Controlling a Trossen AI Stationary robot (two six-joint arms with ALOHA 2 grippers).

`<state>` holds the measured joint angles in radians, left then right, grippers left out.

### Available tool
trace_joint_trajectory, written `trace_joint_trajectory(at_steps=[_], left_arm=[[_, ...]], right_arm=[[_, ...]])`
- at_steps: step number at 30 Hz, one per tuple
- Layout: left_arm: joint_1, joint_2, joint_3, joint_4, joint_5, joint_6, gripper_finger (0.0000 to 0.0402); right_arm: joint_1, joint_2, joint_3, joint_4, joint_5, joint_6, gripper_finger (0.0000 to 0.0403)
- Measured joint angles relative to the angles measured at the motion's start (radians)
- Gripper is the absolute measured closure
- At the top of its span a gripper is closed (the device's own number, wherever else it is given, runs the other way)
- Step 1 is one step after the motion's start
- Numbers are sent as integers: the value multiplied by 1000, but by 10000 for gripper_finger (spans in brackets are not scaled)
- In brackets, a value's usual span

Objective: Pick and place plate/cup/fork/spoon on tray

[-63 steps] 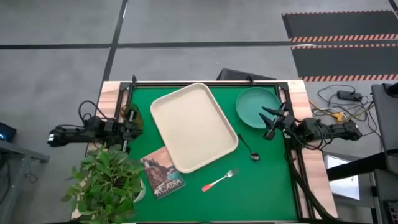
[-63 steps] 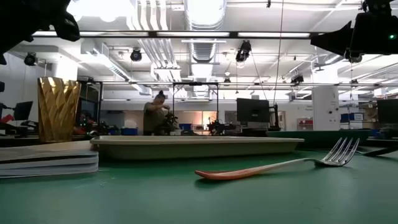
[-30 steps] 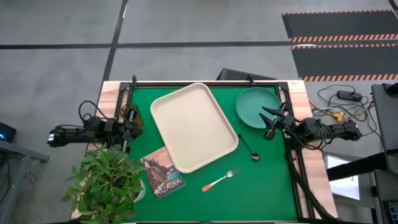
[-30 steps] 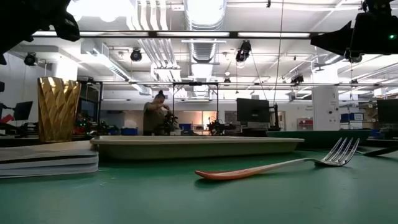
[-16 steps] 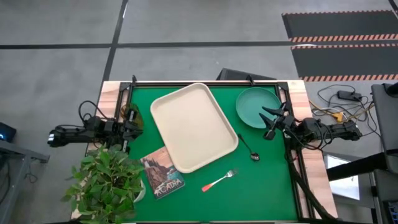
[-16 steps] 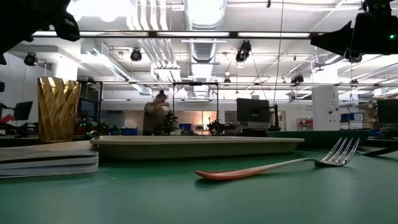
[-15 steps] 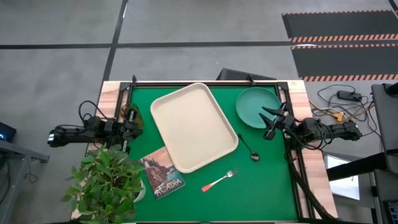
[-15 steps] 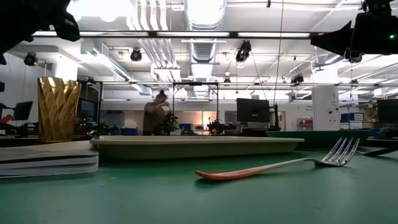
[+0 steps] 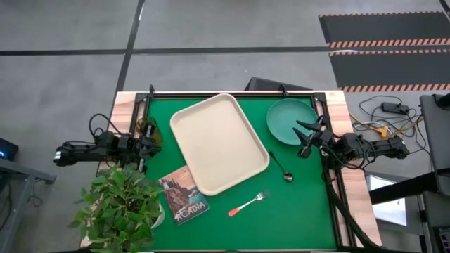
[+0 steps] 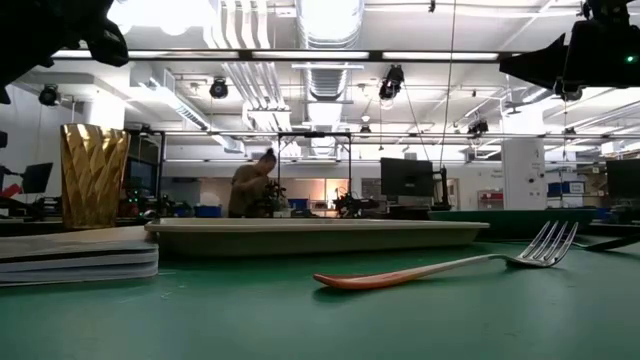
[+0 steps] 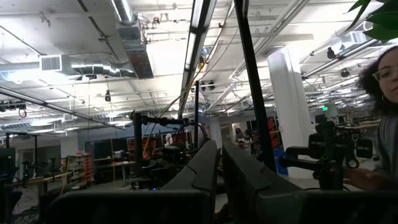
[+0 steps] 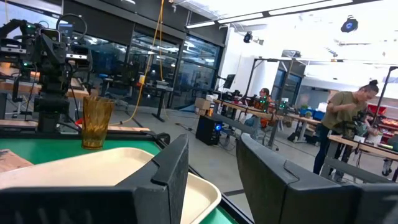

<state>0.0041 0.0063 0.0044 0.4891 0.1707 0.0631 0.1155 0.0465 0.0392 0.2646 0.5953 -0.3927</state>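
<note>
The cream tray (image 9: 218,144) lies slantwise mid-table. The teal plate (image 9: 290,119) lies flat at the far right. The dark spoon (image 9: 281,167) lies right of the tray. The pink-handled fork (image 9: 247,204) lies near the front edge and also shows in the low view (image 10: 440,268). The amber cup (image 9: 147,129) stands at the left edge, upright in the right wrist view (image 12: 96,121). My left gripper (image 9: 153,138) is shut and empty beside the cup. My right gripper (image 9: 301,138) is open and empty, raised over the plate's near rim.
A picture-covered book (image 9: 184,195) lies near the tray's near-left corner. A potted plant (image 9: 119,207) stands at the table's near-left corner. The table's black frame rails (image 9: 232,93) run along the edges. People work in the room beyond (image 10: 250,185).
</note>
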Motion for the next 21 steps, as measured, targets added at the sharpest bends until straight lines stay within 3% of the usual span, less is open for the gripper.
trace_joint_trajectory(at_steps=[11, 13, 18, 21], left_arm=[[0, 0, 0, 0, 0, 0, 394], [0, 0, 0, 0, 0, -1, 394], [0, 0, 0, 17, 0, -3, 394], [0, 0, 0, 45, 0, -22, 394]], right_arm=[[0, 0, 0, 1, 0, 9, 280], [0, 0, 0, 1, -1, 103, 280], [0, 0, 0, 11, -28, 566, 280], [-4, 1, 0, 11, -6, 611, 280]])
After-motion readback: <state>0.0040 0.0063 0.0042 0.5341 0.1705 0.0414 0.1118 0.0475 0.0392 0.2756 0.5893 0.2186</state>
